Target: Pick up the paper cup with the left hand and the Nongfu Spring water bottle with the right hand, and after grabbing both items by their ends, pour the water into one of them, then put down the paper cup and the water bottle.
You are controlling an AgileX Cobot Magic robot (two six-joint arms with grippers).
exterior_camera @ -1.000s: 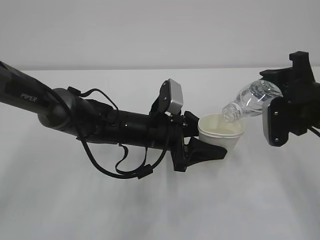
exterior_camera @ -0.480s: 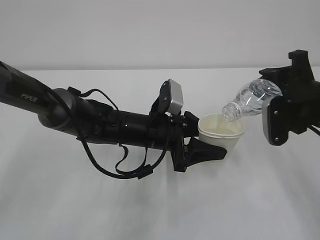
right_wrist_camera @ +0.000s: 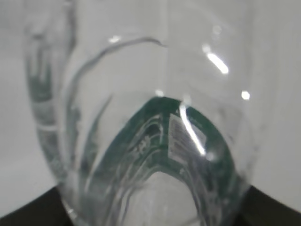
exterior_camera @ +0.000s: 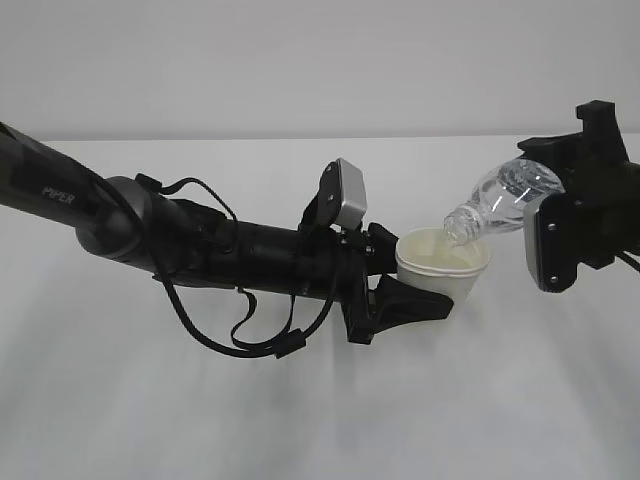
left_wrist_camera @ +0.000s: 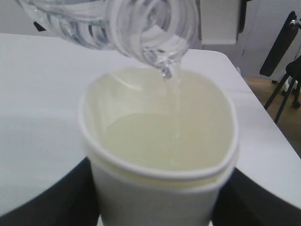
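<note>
The cream paper cup is held above the table by my left gripper, shut on its lower wall; the black fingers flank the cup in the left wrist view. My right gripper is shut on the base end of the Nongfu Spring water bottle, which is tipped neck-down to the left. Its open neck hangs just over the cup's rim, and a thin stream of water falls into the water pooled inside. The right wrist view is filled by the clear bottle and its green label.
The white table stretches below both arms. Loose black cables hang under the left arm. Past the table's far right edge the left wrist view shows a black tripod on the floor.
Hardly anything has moved. Both arms hold their pose and the bottle stays tipped over the cup with water running in.
</note>
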